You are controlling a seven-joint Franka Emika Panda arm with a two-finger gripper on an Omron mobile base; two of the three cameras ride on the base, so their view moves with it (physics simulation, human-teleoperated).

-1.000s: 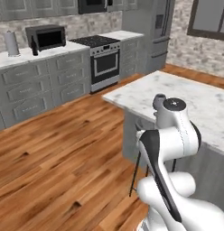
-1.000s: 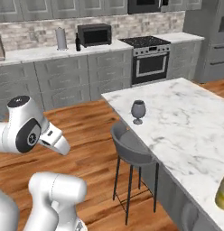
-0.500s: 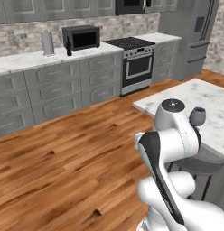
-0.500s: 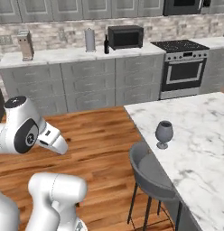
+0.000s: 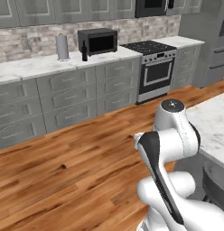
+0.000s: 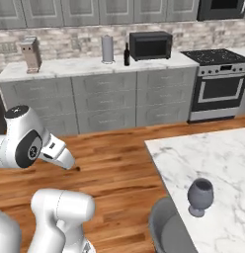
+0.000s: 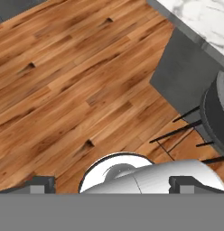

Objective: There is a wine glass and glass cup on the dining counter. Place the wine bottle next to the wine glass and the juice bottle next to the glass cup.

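- A rendered kitchen with a warm wood-plank floor [image 5: 64,167], grey cabinets and a brick-tile back wall; along that far wall runs a pale marble worktop [image 6: 70,68]
- On the worktop, just left of a black microwave [image 6: 150,45], stands the slim, nearly black wine bottle [image 6: 127,54], upright, with a grey paper-towel roll [image 6: 107,48] on its other side
- The white marble-veined dining bench [image 6: 218,163] lies near right, and a dark grey wine glass [image 6: 200,196] stands near its edge above a grey stool [image 6: 171,232]
- The hand [image 7: 111,185] points down at the floor beside the bench; its dark tips sit well apart with nothing between them
- The wine bottle is far ahead across the open floor, well apart from the hand, so the base likely has to drive to the worktop before any reach
- I cannot make out the juice bottle
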